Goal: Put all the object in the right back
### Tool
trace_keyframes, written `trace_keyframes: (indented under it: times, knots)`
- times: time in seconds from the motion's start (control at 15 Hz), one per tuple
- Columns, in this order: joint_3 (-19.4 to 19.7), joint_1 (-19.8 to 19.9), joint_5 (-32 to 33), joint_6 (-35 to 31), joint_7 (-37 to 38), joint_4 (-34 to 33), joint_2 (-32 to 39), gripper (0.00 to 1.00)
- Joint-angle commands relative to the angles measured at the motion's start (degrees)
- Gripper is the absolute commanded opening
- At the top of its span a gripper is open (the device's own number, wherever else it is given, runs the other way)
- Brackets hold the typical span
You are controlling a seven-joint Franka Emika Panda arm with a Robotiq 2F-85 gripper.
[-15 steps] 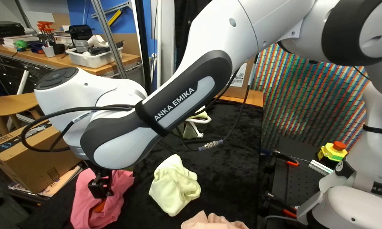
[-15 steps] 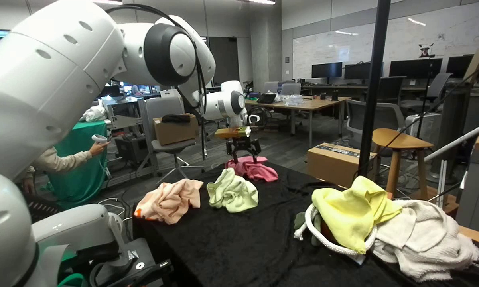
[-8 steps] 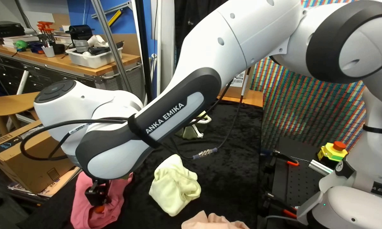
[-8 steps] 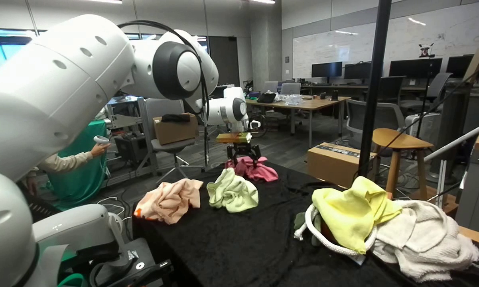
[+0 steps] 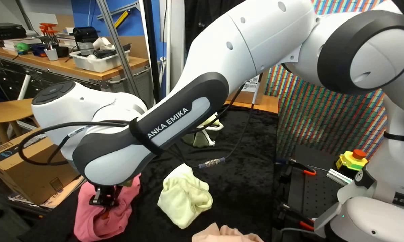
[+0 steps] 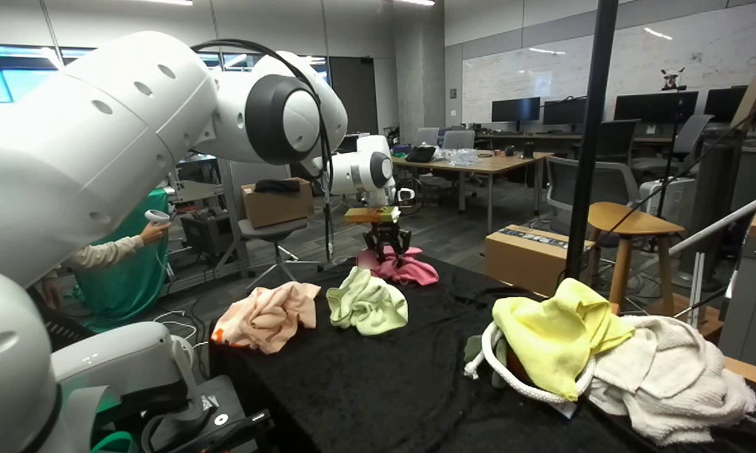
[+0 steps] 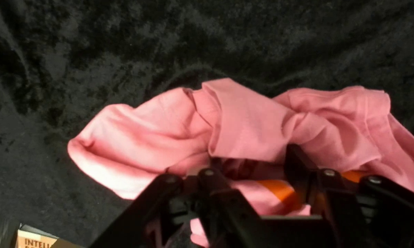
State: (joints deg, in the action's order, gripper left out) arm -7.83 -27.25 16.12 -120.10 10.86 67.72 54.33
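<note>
My black two-fingered gripper [image 7: 248,163] was down at a crumpled pink cloth [image 7: 255,124], which in an exterior view lay at the far end of a black velvety table cover [image 6: 403,390]. From the wrist I saw pink folds between my fingers [image 7: 298,165], which stood partly apart; their tips were lost in shadow and fabric, so I could not tell whether they were clamped on it. An orange patch [image 7: 279,193], mostly covered, showed among the folds.

In an exterior view a rumpled pale yellow-green cloth [image 6: 368,305] lay nearer, apart from the pink one, and to its left a peach-coloured cloth [image 6: 270,314] with orange-red marks at one edge. On the right, nearer still, a bright yellow cloth [image 6: 554,327] draped over a ring of white rope [image 6: 507,376], with a bunched off-white cloth [image 6: 667,365] just beside it. A brown cardboard box [image 6: 529,264] stood beyond the table cover, to the right of the pink cloth. In both exterior views my white arm [image 5: 242,40] reached over to that cloth.
</note>
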Motion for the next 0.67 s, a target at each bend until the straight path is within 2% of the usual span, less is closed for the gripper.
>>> trace_keyframes:
  times: [0.0, 0.07, 0.27, 0.6]
  knots:
    - [0.4, -0.5, -1.8, 2.0, -1.6, -3.3, 1.1, 0.16]
    - [-0.7, 0.3, -0.8, 1.9, -1.2, -2.7, 0.6, 0.08]
    - [-0.7, 0.4, -0.7, 2.0, -1.3, -2.7, 0.7, 0.0]
    - [0.0, 0.4, -0.2, 4.3, -0.9, -1.3, 0.6, 0.02]
